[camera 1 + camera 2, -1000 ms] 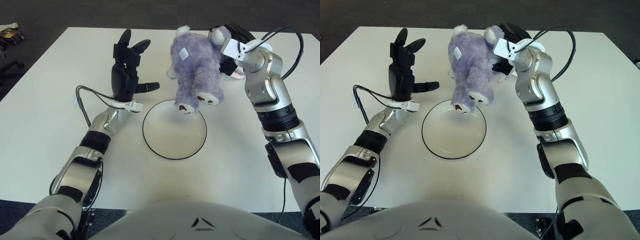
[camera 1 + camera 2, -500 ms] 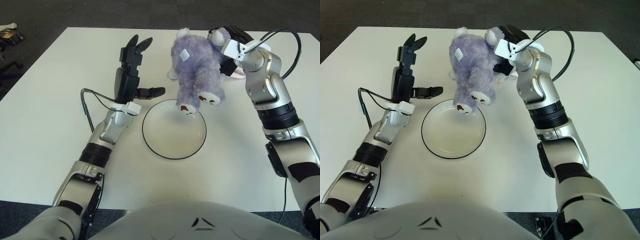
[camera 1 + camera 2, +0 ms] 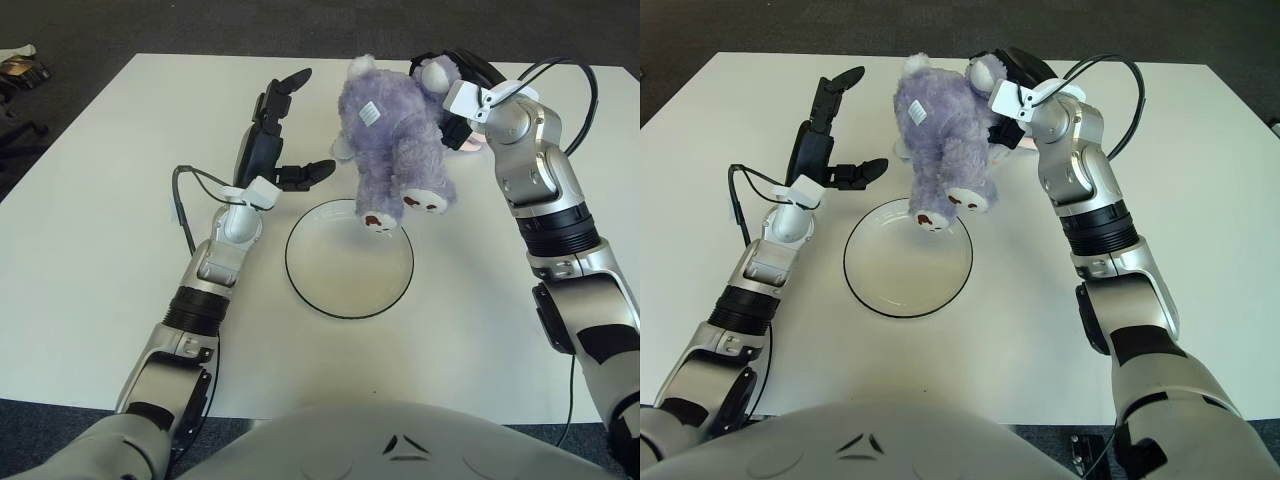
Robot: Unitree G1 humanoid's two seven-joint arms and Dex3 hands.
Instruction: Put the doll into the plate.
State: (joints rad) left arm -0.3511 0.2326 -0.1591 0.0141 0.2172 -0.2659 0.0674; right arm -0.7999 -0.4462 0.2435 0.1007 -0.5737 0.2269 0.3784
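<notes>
The doll (image 3: 392,140) — a purple plush with a white tag on its back — hangs in my right hand (image 3: 455,85), head toward the far side of the table (image 3: 90,230), legs dangling toward me; its two feet, pale soles with dark red spots, show over the far rim of the plate (image 3: 349,259), and whether they touch it I cannot tell. My right hand grips the doll at the head end; the dark fingers are mostly hidden behind the fur, but the plush is plainly carried by them, with the silver wrist and a looping black cable just to the right of it.

The plate is a round, shallow dish with a dark rim, lying flat on the white table in front of my chest; nothing lies inside it.

My left hand (image 3: 272,135) is raised to the left of the doll, just beyond the plate's far left edge; its fingers are spread and holding nothing — two stretched up and away from me, the thumb (image 3: 310,174) pointing right toward the doll, near it but not touching. A thin black cable curls off the left wrist onto the table; my left forearm runs back toward me along the plate's left side, apart from it.
</notes>
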